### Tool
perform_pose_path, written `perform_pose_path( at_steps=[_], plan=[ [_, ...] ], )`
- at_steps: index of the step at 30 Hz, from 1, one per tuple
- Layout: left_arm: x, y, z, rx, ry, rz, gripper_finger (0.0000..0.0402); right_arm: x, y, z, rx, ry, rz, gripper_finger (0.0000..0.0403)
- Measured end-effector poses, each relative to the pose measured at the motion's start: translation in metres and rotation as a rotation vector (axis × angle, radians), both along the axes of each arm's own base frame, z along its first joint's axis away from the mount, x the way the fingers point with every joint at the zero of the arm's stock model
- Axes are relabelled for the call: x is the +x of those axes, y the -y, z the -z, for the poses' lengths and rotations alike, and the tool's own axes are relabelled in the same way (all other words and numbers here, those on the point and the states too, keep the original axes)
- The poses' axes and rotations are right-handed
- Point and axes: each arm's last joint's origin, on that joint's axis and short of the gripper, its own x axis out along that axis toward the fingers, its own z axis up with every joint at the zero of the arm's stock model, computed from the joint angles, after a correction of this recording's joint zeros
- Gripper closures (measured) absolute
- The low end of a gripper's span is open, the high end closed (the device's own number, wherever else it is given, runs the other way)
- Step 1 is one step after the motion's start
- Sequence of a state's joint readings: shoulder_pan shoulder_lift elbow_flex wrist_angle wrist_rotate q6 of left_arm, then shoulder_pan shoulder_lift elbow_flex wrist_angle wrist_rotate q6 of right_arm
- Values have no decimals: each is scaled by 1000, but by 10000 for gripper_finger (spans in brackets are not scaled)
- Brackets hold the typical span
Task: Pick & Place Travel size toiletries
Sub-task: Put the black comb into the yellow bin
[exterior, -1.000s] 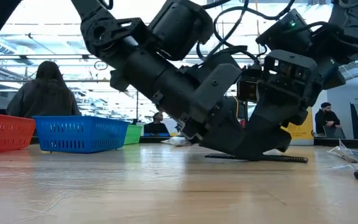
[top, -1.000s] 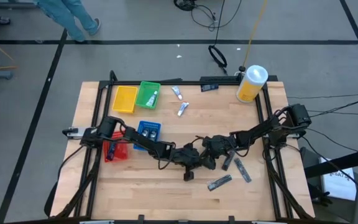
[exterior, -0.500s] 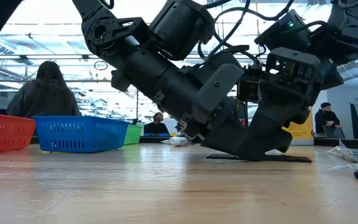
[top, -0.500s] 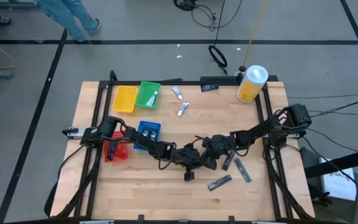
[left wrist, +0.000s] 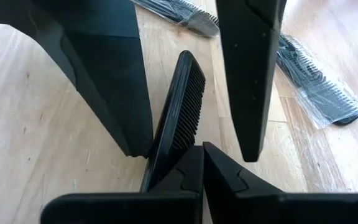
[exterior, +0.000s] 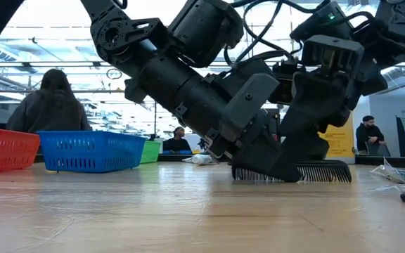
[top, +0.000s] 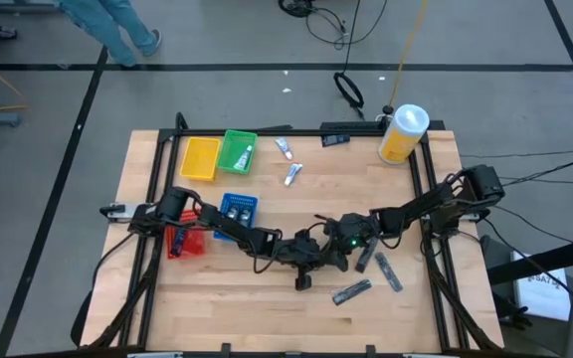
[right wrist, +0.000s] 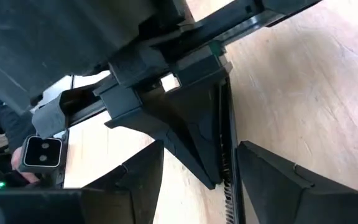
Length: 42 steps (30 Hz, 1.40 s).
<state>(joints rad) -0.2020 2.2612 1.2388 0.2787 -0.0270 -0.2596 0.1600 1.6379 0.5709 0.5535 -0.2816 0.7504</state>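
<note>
Left tool (left wrist: 202,163) is clamped on a black comb (left wrist: 178,115), holding it on edge, teeth down, near the bench (top: 267,318) centre. Right tool (right wrist: 197,180) stands with fingers apart astride the same comb, probably steadying it for transfer. Two wrapped combs (top: 366,278) lie just beside.

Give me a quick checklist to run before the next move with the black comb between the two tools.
1. Left tool shut on the comb: ok.
2. Right tool open, one finger either side of the comb: ok.
3. Comb standing on edge, teeth down on the table: ok.
4. Right fingers clear of the comb: cannot tell.
5. Wrapped combs lie apart from both tools: ok.
</note>
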Motion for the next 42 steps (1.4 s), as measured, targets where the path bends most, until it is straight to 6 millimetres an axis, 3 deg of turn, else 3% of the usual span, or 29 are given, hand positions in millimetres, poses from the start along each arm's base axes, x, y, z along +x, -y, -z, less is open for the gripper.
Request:
perform_pose_path(
  at_steps=[16,21,25,30,34,38,42],
  plan=[
    [0,0,0,14,5,-11,399,-7,-17,5,-87,-35,-26,211],
    [0,0,0,12,7,-12,388,-11,-16,10,-207,-68,-2,250],
    [0,0,-6,2,11,14,389,-12,-16,11,-261,-65,-19,312],
    [-9,0,-34,41,-41,89,399,-10,-15,9,-316,-24,-57,391],
    [-28,2,-65,152,-129,86,387,-9,-14,9,-384,0,-23,384],
    [-42,6,-108,279,-77,10,374,-4,-8,5,-520,86,17,395],
    [-46,8,-129,367,-9,-35,363,4,-6,-5,-636,174,69,392]
  ],
)
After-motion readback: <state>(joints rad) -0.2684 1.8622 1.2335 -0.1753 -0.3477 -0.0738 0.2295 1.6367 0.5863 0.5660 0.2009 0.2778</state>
